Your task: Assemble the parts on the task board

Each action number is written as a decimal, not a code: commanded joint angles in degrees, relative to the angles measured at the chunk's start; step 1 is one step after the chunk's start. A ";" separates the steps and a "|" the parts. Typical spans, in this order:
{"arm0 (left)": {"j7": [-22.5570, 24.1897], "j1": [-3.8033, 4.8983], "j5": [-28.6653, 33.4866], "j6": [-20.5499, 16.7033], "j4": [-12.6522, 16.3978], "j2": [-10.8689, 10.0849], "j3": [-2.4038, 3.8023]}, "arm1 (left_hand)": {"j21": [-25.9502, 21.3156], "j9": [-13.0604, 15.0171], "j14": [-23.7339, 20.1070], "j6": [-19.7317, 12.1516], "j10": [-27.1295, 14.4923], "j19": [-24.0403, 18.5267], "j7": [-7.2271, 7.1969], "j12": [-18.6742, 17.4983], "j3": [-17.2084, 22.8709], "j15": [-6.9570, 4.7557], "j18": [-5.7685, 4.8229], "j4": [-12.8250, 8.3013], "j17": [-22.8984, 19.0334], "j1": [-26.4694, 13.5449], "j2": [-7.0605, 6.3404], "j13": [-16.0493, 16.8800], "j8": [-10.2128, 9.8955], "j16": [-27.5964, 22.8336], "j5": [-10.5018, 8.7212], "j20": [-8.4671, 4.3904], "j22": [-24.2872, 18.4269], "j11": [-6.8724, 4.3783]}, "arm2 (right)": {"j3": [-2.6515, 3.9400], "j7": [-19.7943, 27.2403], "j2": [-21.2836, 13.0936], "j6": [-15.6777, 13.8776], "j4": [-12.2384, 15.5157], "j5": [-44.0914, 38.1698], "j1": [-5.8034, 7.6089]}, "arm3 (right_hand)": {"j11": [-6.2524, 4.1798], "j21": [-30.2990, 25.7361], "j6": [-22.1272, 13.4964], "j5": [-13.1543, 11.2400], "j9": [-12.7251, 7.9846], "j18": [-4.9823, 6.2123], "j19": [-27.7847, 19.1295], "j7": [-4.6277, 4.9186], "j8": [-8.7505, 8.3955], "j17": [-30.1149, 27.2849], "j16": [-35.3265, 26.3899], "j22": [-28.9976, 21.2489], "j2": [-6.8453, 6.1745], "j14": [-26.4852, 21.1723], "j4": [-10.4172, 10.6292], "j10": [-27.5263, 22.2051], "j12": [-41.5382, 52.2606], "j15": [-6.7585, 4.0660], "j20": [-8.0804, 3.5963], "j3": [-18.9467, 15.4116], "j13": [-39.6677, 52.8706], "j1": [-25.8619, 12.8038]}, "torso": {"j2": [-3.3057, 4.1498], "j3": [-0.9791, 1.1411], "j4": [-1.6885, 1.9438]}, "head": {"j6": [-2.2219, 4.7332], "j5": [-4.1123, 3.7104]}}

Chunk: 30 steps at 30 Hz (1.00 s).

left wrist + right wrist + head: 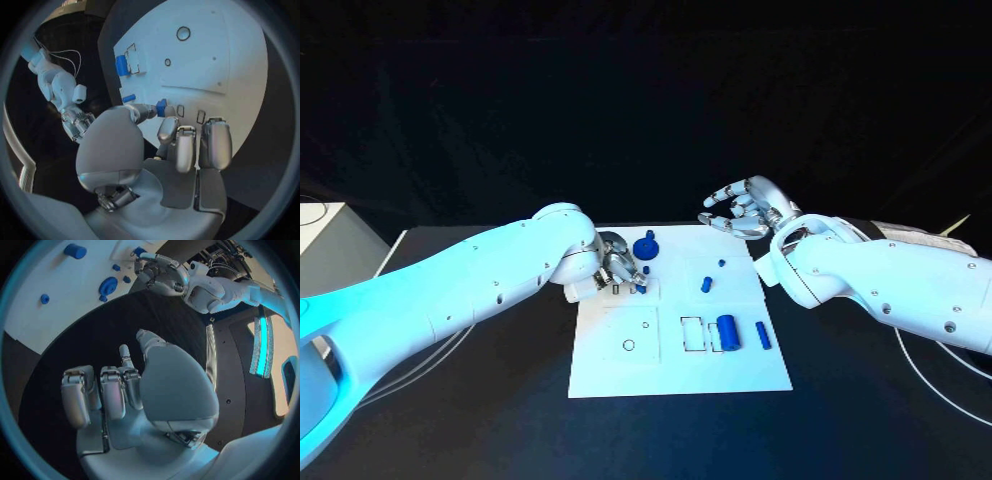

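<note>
**Two hands at the task board**

Two hands are in my view. My left hand point(620, 270) pinches a small blue part point(161, 107) between thumb and finger over the task board point(678, 360). My right hand point(750, 212) hovers beyond the board's far corner above the counter point(473, 420), fingers loosely spread, holding nothing. A blue cylinder point(727, 329) lies nearer me.
</note>
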 commanded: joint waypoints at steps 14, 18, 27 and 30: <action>2.74 -0.64 -2.45 -11.61 5.07 -3.83 0.08 | 0.61 1.39 6.16 2.95 1.70 0.74 -0.95 0.39 10.79 -0.90 -1.23 -13.81 15.09 -1.75 -1.30 0.82 -1.04 0.19 6.22 -0.58 0.79 -0.52 | 0.00 0.61 -0.72 -0.40 0.30 -0.59 -0.52 | 0.05 -0.27 -0.23 0.20 0.05 -0.67 5.76 -0.07 0.23 14.67 0.21 14.68 0.08 5.87 0.07 5.96 0.12 0.03 0.07 0.31 15.10 -0.34 | -0.03 0.02 0.13 | -0.27 0.42; 3.81 -1.27 -4.99 -14.69 6.70 -5.07 0.01 | 0.69 1.43 6.16 3.34 1.90 0.88 -1.02 0.39 10.71 -0.98 -1.28 -14.11 15.09 -1.65 -1.49 0.91 -1.24 0.19 6.43 -0.66 1.01 -0.61 | 0.00 0.60 -1.06 -0.49 0.46 -0.59 -0.60 | 0.05 -0.27 -0.23 0.20 0.05 -0.67 5.76 -0.07 0.23 14.67 0.21 14.68 0.08 5.87 0.07 5.96 0.12 0.03 0.07 0.31 15.10 -0.34 | -0.03 -0.04 0.14 | -0.41 0.51; 4.79 -3.14 -8.10 -18.85 8.85 -6.63 -0.12 | 0.91 1.46 6.16 4.04 2.43 1.25 -1.18 0.50 10.77 -1.14 -1.39 -14.41 15.09 -1.57 -1.76 1.26 -1.64 0.19 6.74 -0.82 1.57 -0.78 | 0.00 0.52 -1.44 -0.62 0.59 -0.74 -0.70 | 0.05 -0.27 -0.23 0.20 0.05 -0.67 5.76 -0.07 0.23 14.67 0.21 14.68 0.08 5.87 0.07 5.96 0.12 0.03 0.07 0.31 15.10 -0.34 | 0.04 -0.09 -0.01 | -0.68 0.63; 4.91 -3.72 -8.66 -19.54 8.91 -6.62 -0.14 | 0.92 1.46 6.16 4.11 2.48 1.27 -1.20 0.51 10.79 -1.16 -1.40 -14.44 15.09 -1.57 -1.79 1.30 -1.69 0.19 6.76 -0.84 1.61 -0.79 | 0.00 0.51 -1.47 -0.68 0.59 -0.77 -0.72 | 0.05 -0.27 -0.23 0.20 0.05 -0.67 5.76 -0.07 0.23 14.67 0.21 14.68 0.08 5.87 0.07 5.96 0.12 0.03 0.07 0.31 15.10 -0.34 | 0.09 -0.10 -0.04 | -0.95 0.60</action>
